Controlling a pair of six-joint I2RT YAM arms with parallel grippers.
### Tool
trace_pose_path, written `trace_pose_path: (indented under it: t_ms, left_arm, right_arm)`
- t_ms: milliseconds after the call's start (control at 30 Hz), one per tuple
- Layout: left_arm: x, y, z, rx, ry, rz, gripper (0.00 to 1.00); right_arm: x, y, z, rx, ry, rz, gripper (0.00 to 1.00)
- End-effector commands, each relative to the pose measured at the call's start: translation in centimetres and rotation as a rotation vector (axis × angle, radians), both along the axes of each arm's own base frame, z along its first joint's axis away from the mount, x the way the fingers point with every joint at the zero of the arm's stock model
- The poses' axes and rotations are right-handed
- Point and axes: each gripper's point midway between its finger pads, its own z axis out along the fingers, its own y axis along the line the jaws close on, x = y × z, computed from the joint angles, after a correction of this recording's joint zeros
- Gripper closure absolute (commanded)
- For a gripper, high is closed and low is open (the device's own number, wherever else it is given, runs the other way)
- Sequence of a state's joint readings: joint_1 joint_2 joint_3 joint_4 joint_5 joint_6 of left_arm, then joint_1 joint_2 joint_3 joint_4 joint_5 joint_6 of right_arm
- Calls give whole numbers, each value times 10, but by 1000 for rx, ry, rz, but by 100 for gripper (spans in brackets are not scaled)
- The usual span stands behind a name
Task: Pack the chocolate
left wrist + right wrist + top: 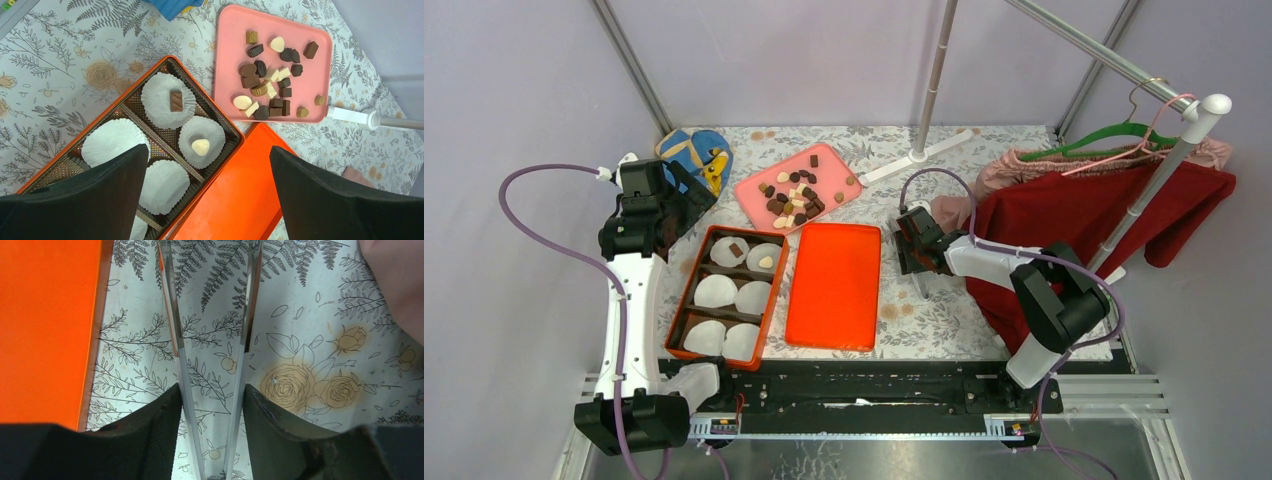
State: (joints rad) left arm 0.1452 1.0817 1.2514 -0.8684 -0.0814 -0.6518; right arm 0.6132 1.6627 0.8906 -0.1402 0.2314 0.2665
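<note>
Pinches tweezers (172, 330) in right gripper (211, 390), prongs empty (jaws likely too bulky for bites). Hangs left gripper (207, 155) spread wide over box (207, 97). Most chocolate (267, 82) on pink tray (230, 55), 1 o'clock of box; two pieces in liners (155, 95).

Bare tablecloth (929, 310) between the orange lid (834, 285) and the red cloth (1074, 225) gives clear passage; the right gripper (211, 390) holds tongs (172, 315) over it. The pole (934, 80) stands near the pink tray (829, 165) on its right, the blue bag (689, 150) near its left.
</note>
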Motion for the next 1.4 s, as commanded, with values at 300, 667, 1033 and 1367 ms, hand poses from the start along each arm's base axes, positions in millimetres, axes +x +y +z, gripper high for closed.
trace_pose_path:
  t_ms: [300,667,1033,1367]
  left_arm:
    - [6,2,10,11,-44,-11,1]
    - [11,-45,-7,-44,-23,-259,1]
    - [0,-18,-78,25,187,-126,1]
    - [-7,-10,-92,9,259,-93,1]
  right_arm:
    - [-10,-1,-31,-6,90,-27,42]
    - [5,6,15,2,25,12,79]
    - [21,47,127,110,-38,176,81]
    - [3,122,152,191,23,367,81]
